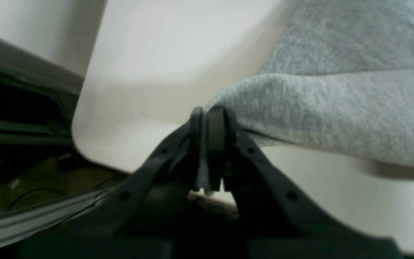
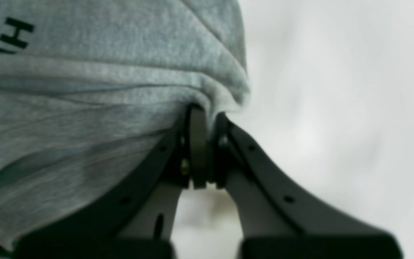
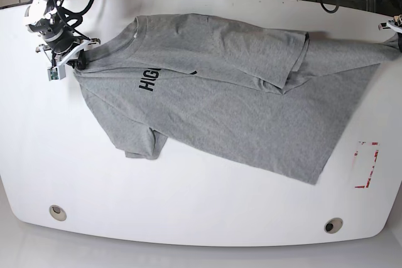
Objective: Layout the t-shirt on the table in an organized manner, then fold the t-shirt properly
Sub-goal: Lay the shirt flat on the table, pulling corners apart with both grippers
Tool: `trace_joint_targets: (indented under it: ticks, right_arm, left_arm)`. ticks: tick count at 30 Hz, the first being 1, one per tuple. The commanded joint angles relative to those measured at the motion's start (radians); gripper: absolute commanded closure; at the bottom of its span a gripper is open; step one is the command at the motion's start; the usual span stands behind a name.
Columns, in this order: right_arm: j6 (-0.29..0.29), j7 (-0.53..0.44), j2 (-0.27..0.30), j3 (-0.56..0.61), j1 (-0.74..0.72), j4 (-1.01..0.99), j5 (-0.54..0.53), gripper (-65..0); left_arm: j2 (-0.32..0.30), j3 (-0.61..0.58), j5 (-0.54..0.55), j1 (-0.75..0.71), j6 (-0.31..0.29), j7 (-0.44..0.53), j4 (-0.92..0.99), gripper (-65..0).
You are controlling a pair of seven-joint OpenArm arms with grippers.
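Grey cloth is pinched between the clenched jaws of the left gripper (image 1: pixel 207 113), by the rounded table (image 3: pixel 188 218) corner at the base view's right edge, while a bunched fold is clamped in the right gripper (image 2: pixel 207 115) at the shirt's opposite end. The t-shirt (image 3: pixel 251 111) is stretched between the two across the table's far half, one side folded over the body, black lettering partly hidden. Bare white surface is left on the shirt's near side, where two grommets (image 3: pixel 57 212) and a red-and-white mark (image 3: pixel 366 164) are seen.
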State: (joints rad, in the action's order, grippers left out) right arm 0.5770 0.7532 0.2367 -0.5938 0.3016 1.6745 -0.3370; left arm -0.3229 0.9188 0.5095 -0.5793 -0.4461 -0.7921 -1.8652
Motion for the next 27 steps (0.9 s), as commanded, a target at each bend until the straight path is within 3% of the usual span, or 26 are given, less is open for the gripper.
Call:
trace_joint_targets:
  ticks: [1,8,19,22,27]
  right_arm:
    - [-0.005,-0.024,0.017,-0.005,0.005,0.02,-0.007,-0.3]
    - [-0.005,-0.024,0.017,-0.005,0.018,0.022,-0.01,-0.3]
    - [-0.005,-0.024,0.016,-0.004,0.02,0.022,-0.012,-0.3]
    - [-0.005,-0.024,0.016,-0.004,0.02,0.022,-0.012,-0.3]
    - [-0.005,-0.024,0.016,-0.004,0.017,0.022,-0.014,-0.3]
  left_arm:
    - [-0.017,0.023,0.002,-0.012,-0.026,0.021,-0.006,0.0]
    - [-0.011,0.036,-0.064,-0.031,-0.101,0.021,0.014,0.0]
    - [0.061,0.027,-0.206,-0.032,-0.252,0.018,0.036,-1.1]
    - [0.067,0.015,-0.234,-0.032,-0.252,0.017,0.036,-10.7]
    - [0.077,-0.004,-0.252,-0.031,-0.252,0.017,0.036,-35.4]
